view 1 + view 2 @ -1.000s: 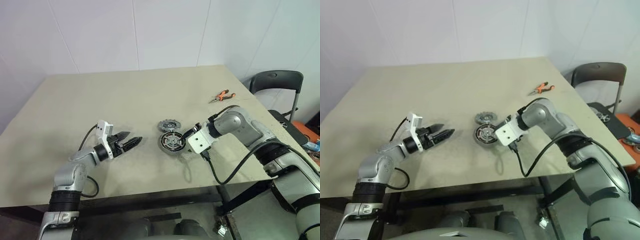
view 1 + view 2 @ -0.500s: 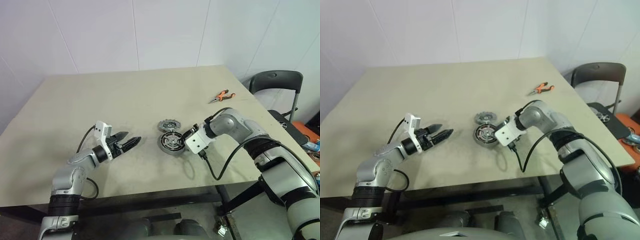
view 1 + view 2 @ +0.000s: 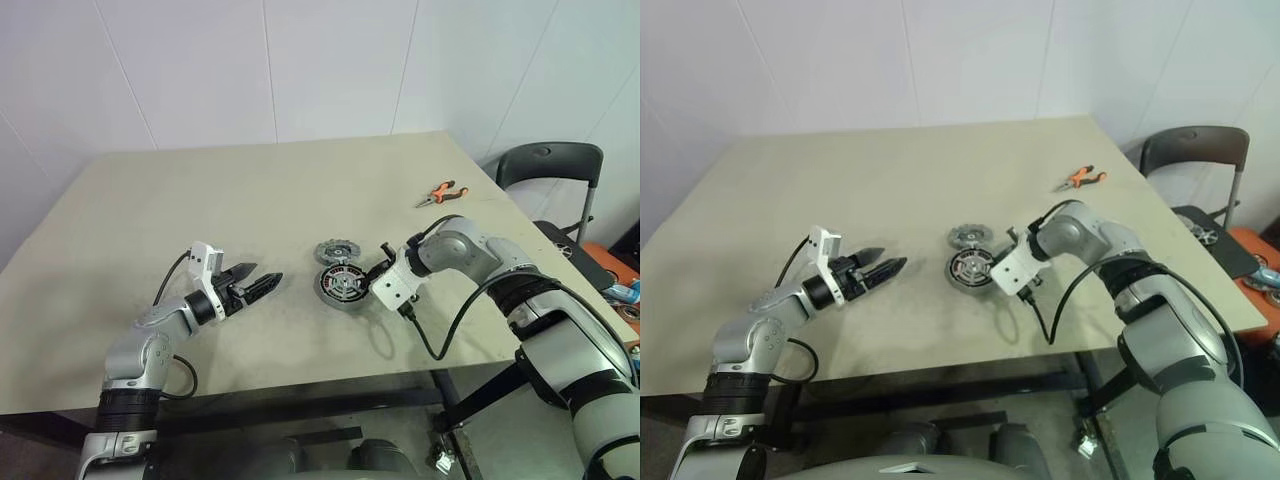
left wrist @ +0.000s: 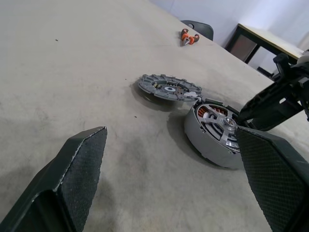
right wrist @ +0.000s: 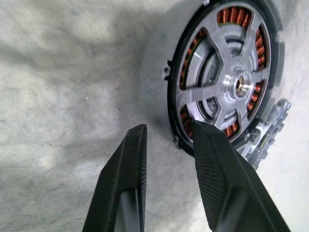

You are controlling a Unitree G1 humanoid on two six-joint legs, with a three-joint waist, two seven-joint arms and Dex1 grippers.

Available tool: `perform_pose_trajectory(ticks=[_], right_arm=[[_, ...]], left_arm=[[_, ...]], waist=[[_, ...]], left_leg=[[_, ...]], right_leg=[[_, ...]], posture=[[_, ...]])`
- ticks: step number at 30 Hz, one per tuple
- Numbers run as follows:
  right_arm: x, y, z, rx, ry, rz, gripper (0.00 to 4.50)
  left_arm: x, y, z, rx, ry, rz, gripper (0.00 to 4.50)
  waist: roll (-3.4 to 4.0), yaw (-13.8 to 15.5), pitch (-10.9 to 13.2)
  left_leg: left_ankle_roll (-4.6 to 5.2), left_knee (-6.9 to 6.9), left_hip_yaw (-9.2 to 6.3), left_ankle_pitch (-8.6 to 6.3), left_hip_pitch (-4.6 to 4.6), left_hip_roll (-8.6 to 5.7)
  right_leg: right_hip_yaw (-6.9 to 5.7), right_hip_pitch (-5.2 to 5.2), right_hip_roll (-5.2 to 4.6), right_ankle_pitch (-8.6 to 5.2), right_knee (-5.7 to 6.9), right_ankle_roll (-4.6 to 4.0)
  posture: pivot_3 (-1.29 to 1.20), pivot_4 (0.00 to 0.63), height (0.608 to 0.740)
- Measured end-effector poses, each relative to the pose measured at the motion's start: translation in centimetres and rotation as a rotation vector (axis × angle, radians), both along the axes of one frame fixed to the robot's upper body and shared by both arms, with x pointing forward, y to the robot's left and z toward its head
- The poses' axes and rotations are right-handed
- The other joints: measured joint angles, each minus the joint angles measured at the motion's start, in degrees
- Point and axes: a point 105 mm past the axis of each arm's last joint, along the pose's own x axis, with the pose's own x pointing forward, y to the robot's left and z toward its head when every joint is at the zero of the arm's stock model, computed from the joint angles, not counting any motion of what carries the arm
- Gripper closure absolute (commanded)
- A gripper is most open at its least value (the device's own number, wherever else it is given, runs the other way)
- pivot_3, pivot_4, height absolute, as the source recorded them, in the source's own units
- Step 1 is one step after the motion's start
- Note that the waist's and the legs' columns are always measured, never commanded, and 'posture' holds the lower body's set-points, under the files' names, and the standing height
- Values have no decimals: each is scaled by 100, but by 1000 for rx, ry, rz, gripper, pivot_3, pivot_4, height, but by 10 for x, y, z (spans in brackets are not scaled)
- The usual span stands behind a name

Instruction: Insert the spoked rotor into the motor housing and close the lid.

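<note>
The motor housing [image 3: 343,287] stands on the table near the middle, with copper windings showing. The spoked rotor [image 5: 227,84] lies inside it, silver spokes over the windings. The lid [image 3: 338,250] lies flat just behind the housing, touching its far side. My right gripper [image 5: 169,130] points down at the housing's right rim and is open by a narrow gap; one finger [image 5: 123,183] is over the table and the other overlaps the rim. My left gripper [image 3: 262,283] hovers to the housing's left, wide open and empty.
Orange-handled pliers [image 3: 443,191] lie at the table's far right. A dark chair [image 3: 552,163] stands beyond the right edge. The right arm's black cable [image 3: 430,335] loops over the table near the front edge.
My right gripper has sunk a little toward the housing's rim and its fingers have drawn closer together. The left arm has not moved.
</note>
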Motion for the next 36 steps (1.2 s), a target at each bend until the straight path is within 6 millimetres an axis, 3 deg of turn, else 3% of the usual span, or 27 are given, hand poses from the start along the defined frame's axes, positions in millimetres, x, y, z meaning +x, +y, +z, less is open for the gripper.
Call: perform_pose_trajectory(ticks=[3, 16, 26, 32, 36], right_arm=[[-1, 2, 1, -21, -3, 26, 4388], [-2, 6, 3, -48, 45, -4, 4423], [-44, -16, 25, -90, 395, -236, 4423], [-46, -8, 23, -52, 451, -325, 4423], [-39, 12, 12, 17, 509, -422, 4423]], left_arm=[[0, -1, 0, -5, 0, 1, 0], [3, -5, -1, -23, 2, -2, 0], [9, -10, 0, -27, -6, -23, 0], [8, -19, -4, -35, 7, -49, 0], [9, -19, -5, -35, 8, -45, 0]], waist=[[0, -14, 0], [4, 6, 3], [5, 26, 4], [5, 9, 5], [5, 6, 4]], left_leg=[[-1, -5, 0, 0, 12, 7], [-3, -9, -1, 2, 8, 6], [4, -7, -2, -4, -24, 6], [5, -6, -1, -4, -37, 7], [4, -4, -1, -3, -41, 7]], right_leg=[[-1, 10, 4, -1, -1, -1], [-1, 5, 5, 0, -4, 0], [-6, -15, 0, 8, -17, 16], [-5, -27, -1, 8, -17, 17], [-5, -32, -1, 10, -15, 17]], posture=[[0, 0, 740], [0, 0, 740], [0, 0, 740], [0, 0, 740], [0, 0, 740]])
